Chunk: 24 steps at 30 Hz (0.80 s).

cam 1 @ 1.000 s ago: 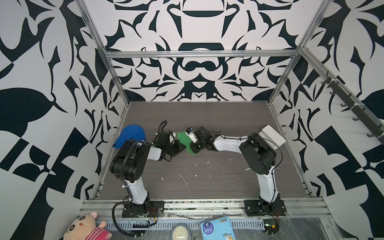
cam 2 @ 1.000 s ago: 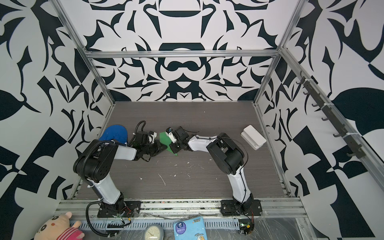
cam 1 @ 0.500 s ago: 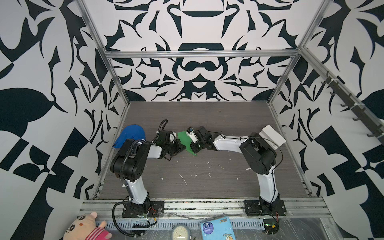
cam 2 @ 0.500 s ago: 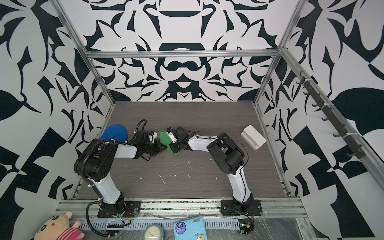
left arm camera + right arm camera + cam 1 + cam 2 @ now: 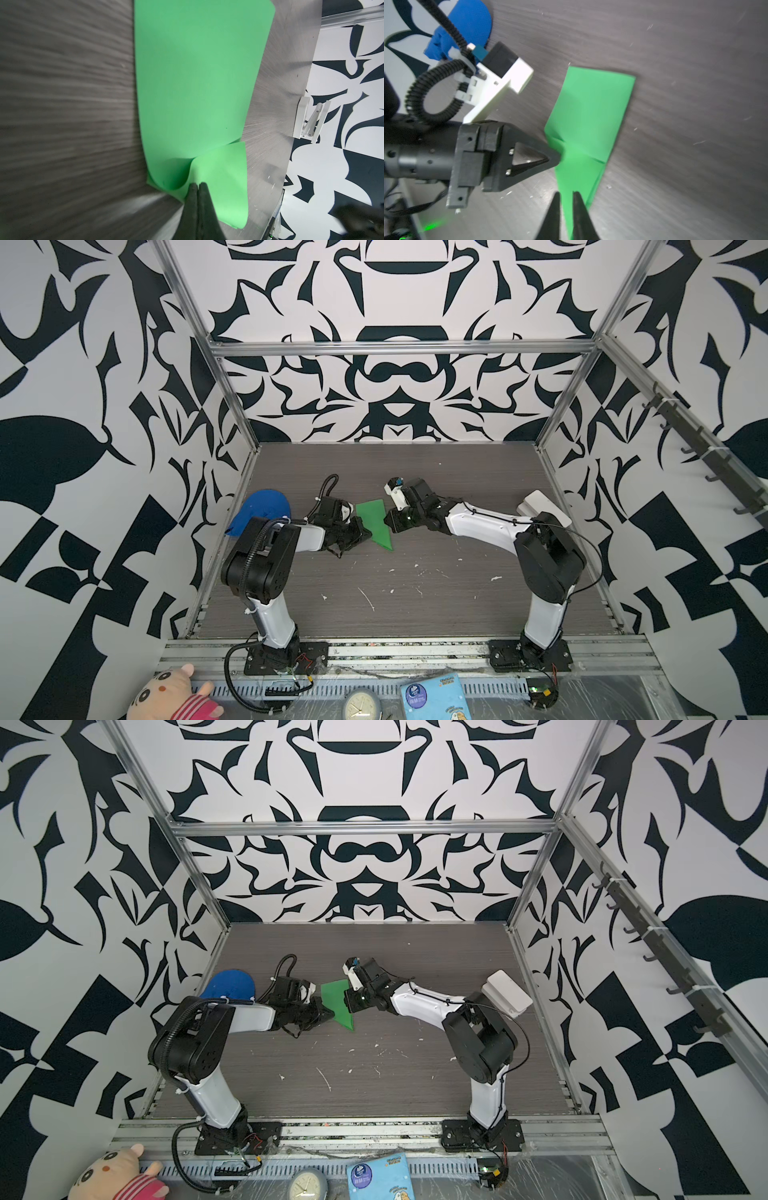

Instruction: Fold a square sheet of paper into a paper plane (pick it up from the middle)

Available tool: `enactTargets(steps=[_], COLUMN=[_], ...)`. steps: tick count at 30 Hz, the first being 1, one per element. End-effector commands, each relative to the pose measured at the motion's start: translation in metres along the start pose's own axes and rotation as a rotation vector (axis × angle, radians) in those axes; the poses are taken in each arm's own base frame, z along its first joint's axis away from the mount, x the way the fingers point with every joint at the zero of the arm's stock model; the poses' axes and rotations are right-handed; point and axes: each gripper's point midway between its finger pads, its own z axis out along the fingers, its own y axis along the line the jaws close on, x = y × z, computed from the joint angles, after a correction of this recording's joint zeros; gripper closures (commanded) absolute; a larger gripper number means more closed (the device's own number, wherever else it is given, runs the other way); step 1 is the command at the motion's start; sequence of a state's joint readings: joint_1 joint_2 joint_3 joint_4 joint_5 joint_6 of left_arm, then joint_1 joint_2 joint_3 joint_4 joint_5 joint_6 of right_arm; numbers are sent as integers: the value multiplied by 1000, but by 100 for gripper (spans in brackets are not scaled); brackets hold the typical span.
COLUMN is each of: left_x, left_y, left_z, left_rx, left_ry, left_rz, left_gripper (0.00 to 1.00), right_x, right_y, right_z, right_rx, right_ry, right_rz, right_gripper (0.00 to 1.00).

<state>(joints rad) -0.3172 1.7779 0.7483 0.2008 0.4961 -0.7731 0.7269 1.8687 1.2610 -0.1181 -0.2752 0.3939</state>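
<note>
The square sheet of paper (image 5: pixel 374 522) (image 5: pixel 336 1000) is bright green and partly folded. It lies on the table as a tapering shape with a point toward the front. My left gripper (image 5: pixel 365 531) (image 5: pixel 197 185) is shut, pinching a curled-up flap at the paper's (image 5: pixel 193 83) left edge. In the right wrist view the left gripper's tip (image 5: pixel 558 159) meets the paper (image 5: pixel 591 112) at a crease. My right gripper (image 5: pixel 388 522) (image 5: pixel 566 194) is raised above the middle of the paper's right edge. Its jaws stand a narrow gap apart, with green paper showing between them.
A blue cloth cap (image 5: pixel 259 510) lies at the left wall behind my left arm. A white box (image 5: pixel 544 508) sits against the right wall. Small white scraps (image 5: pixel 368 599) dot the front of the grey table. Metal frame posts line the table's sides.
</note>
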Motion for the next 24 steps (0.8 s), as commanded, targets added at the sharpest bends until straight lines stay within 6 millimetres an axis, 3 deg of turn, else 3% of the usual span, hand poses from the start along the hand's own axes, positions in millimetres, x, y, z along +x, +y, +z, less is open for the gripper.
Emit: enactTargets(steps=[1,12,24], left_x=[13,13,14], left_y=[32,33,34], left_z=[3,5,7], left_rx=[-120,-136,-140], left_ry=[36,40,50], left_rz=[-53,-67,-68], left_gripper=[98,98,98], right_x=[19,36,23], right_y=[23,12,8], right_z=[8,38,46], right_rx=[-115,-90,-152], right_ry=[94,165,128], right_rz=[78,121,204], right_gripper=[92,100,100])
